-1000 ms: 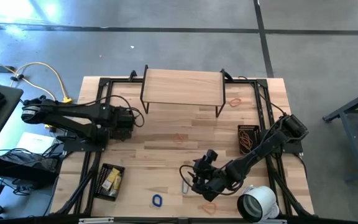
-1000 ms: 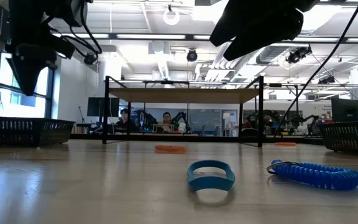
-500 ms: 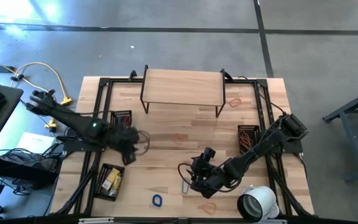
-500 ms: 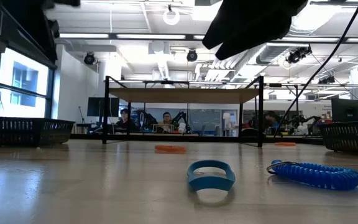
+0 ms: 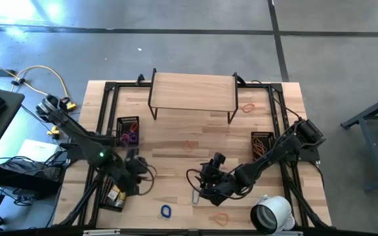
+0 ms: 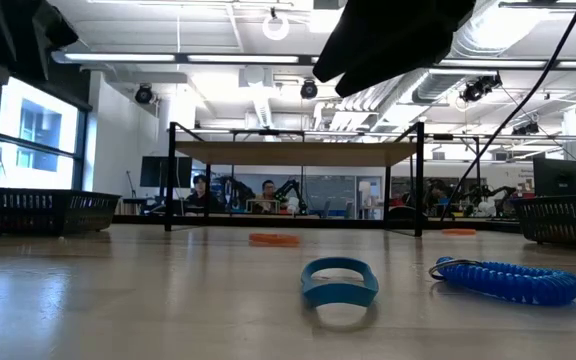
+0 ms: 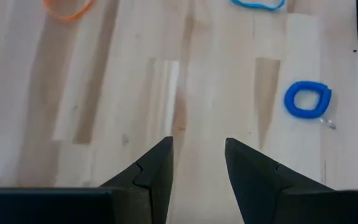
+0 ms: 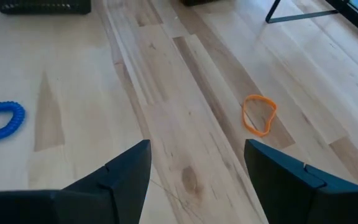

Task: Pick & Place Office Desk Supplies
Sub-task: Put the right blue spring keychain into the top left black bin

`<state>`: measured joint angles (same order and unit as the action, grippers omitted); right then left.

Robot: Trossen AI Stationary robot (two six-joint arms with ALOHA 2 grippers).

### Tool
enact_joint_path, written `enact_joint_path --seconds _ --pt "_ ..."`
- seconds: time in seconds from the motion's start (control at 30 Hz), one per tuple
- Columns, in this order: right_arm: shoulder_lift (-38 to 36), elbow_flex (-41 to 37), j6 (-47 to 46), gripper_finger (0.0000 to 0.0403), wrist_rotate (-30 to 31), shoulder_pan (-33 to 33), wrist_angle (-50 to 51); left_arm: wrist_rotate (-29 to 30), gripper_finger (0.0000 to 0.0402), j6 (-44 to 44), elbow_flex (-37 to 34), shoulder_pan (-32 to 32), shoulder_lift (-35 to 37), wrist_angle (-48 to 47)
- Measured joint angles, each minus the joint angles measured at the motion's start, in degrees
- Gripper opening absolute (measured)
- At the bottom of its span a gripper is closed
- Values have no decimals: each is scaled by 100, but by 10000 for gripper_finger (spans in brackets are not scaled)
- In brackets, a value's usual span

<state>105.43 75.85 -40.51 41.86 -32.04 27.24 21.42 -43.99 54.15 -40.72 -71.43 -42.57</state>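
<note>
Two arms are over the wooden table (image 5: 176,134). The left gripper (image 7: 197,163) hovers above the bare wood near the front left, beside a mesh basket (image 5: 117,191) that holds small yellow-and-white packets (image 5: 115,191). Its fingers (image 7: 151,168) stand a little apart with nothing between them.

The right gripper (image 8: 194,168) hangs over the front middle of the table. Its fingers (image 8: 126,177) are spread wide and also hold nothing.

Several small supplies lie on the table. A blue coiled loop (image 7: 307,99) rests flat on the wood ahead of the left gripper; it looks like a springy cord bent to a ring, with a small metal end beside it. In the low view the same kind of coil (image 6: 508,281) lies at the right, and just beside it, not touching, stands a smooth blue band (image 6: 339,281) bent into an oval. From above, the blue band (image 5: 166,211) is near the front edge. It lies close to the right gripper.

Thin orange bands are scattered about: one (image 8: 258,114) lies flat ahead of the right gripper, in the middle of the table, one (image 5: 247,106) is near the raised shelf (image 5: 192,92), and one (image 5: 219,219) is at the front edge. A second basket (image 5: 128,130) at the left holds purple loops (image 5: 130,137). A third basket (image 5: 262,145) is at the right. A white hollow cylinder (image 5: 272,214) sits at the front right corner.
</note>
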Motion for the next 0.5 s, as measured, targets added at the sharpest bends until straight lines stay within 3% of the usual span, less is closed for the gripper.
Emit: enact_joint_path --seconds 0.2,0.5 --pt "0 0 136 247 9 6 -20 -37 140 803 0 3 -884 957" --pt "0 0 171 247 -85 8 -34 -1472 140 1446 0 1 -2029 2652"
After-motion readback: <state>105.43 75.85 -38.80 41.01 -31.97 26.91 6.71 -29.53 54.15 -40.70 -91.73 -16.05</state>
